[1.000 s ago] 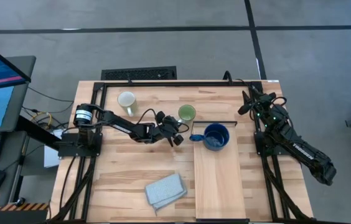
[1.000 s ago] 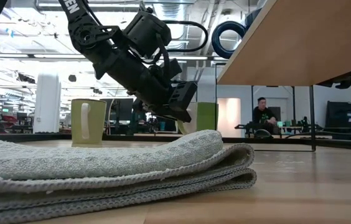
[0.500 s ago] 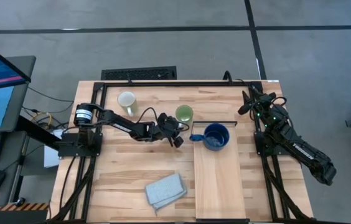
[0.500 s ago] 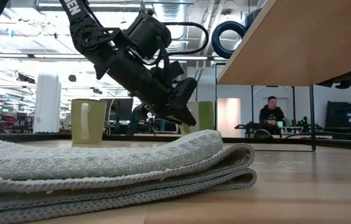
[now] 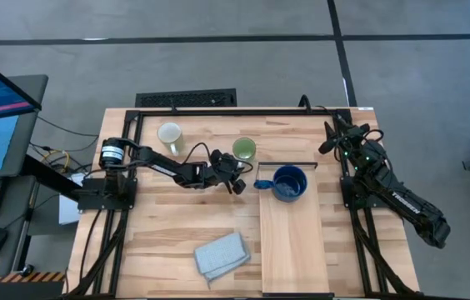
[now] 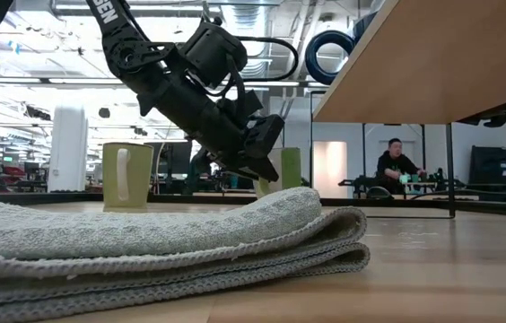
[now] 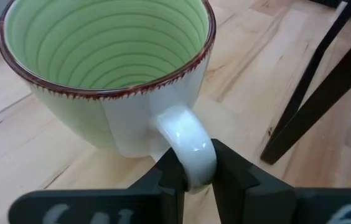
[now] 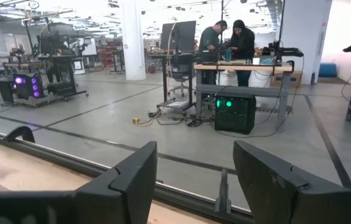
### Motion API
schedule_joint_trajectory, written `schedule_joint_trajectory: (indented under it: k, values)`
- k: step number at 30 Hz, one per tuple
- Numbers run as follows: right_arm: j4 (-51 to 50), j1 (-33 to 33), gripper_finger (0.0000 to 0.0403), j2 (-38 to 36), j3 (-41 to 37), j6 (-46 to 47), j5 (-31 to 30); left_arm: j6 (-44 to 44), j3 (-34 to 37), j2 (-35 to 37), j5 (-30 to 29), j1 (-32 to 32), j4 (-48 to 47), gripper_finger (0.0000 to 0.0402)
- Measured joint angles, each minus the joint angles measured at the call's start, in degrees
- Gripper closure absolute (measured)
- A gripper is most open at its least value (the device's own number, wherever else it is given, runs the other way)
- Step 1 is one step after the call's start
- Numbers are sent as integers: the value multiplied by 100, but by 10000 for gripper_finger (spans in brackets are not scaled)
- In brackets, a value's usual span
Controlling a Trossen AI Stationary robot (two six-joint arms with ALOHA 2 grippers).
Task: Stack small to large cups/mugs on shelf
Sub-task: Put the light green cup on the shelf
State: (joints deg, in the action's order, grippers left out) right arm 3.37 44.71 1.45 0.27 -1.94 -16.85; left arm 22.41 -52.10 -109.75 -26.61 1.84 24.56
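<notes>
1. The left gripper [image 7: 191,180] is clamped on the white handle of the light green mug [image 7: 110,68]; its two dark fingers [image 7: 166,180] pinch the loop from either side, with the mug's bowl directly ahead of the fingertips.
2. From above, the left gripper [image 5: 237,172] reaches across the table toward its middle, and the green mug [image 5: 244,149] sits just beyond it, toward the back edge.
3. In the low view the green mug [image 6: 287,168] appears just past the gripper [image 6: 262,161]; whether its base touches the table cannot be told.
4. The dark blue mug [image 5: 289,182] stands on the shelf [image 5: 289,242], the light-wood plank, just to the gripper's far side, its handle pointing back toward the gripper.
5. The cream mug [image 5: 170,134] stands on the table behind the left arm, well apart from the gripper.
6. A folded grey-blue cloth [image 5: 221,254] lies near the front edge, well clear of the gripper.
7. The right gripper [image 8: 194,177] waits at the table's right rear edge, its fingers spread wide with nothing between them.
8. Two people [image 8: 225,37] stand at a workbench far off in the room.
</notes>
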Motion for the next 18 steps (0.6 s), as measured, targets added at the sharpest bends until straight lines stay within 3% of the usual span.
schedule_joint_trajectory:
  k: [5, 13, 18]
  values:
    - [1, 0, 168, 0, -2, -1, -1, 58, 0, 1, 2, -56, 2, 362]
    - [-1, 0, 168, 0, 0, -1, 1, 128, 2, -3, 109, -61, 0, 287]
    - [0, 0, 168, 0, 0, -3, 1, 128, 2, -3, 94, -56, -3, 275]
